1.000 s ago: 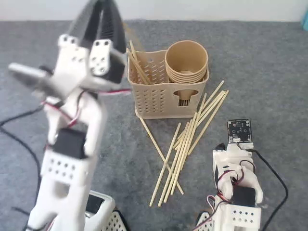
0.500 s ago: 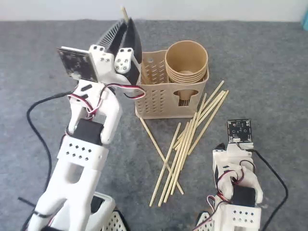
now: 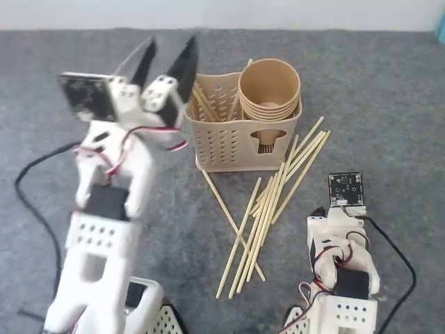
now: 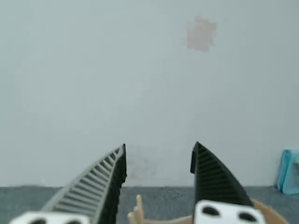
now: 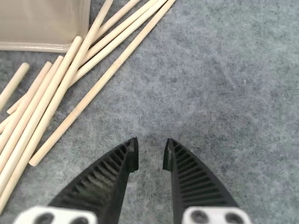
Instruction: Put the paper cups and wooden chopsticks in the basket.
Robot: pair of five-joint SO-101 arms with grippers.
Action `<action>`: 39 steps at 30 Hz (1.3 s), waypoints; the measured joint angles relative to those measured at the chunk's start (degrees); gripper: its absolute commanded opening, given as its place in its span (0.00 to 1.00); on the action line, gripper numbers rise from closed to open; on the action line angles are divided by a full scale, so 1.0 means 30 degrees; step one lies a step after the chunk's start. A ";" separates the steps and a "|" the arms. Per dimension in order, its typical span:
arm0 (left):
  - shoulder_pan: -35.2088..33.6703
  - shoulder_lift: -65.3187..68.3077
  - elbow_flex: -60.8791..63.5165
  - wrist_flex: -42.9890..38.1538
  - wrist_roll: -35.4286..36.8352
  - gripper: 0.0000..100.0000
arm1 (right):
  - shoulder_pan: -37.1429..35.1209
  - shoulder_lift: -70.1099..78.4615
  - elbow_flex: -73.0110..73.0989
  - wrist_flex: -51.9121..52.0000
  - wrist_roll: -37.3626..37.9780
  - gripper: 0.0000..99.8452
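The beige slotted basket (image 3: 240,142) stands mid-table, with a stack of paper cups (image 3: 270,85) in its right half and a few wooden chopsticks (image 3: 204,102) leaning in its left half. Several more chopsticks (image 3: 268,209) lie fanned on the carpet in front of it. My left gripper (image 3: 167,57) hangs open and empty just above and left of the basket's left rim. The left wrist view shows its fingers (image 4: 114,168) wide apart, with a chopstick tip (image 4: 138,207) and the cup rim (image 4: 267,211) below. My right gripper (image 5: 150,143) points down at bare carpet beside the loose chopsticks (image 5: 70,79), its jaws slightly apart.
Grey carpet (image 3: 389,104) covers the table. The right arm (image 3: 342,243) sits folded at the front right, close to the ends of the loose chopsticks. A basket corner (image 5: 46,23) shows in the right wrist view. Cables (image 3: 35,181) trail at the left.
My left gripper was shut on a chopstick above the basket. It has opened, the chopstick now leans in the basket, and the arm has come down. The right arm has not moved.
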 measured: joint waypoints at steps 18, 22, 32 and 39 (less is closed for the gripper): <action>-0.6769 -0.7736 1.0110 1.0667 -0.0029 0.22 | 0.0000 0.0000 -0.0674 0.1377 -0.1172 0.10; -0.7150 -0.8586 1.4418 0.8469 -0.0381 0.22 | 0.0029 0.0000 -0.2432 0.2696 -0.1172 0.10; -0.7209 -0.9084 1.5824 0.7736 -0.1143 0.22 | -0.0322 0.2784 -0.5744 0.1553 -0.1114 0.10; -0.7209 -0.9084 1.5824 0.7736 -0.1143 0.22 | -0.0352 1.2278 -1.1458 0.0293 -0.3282 0.10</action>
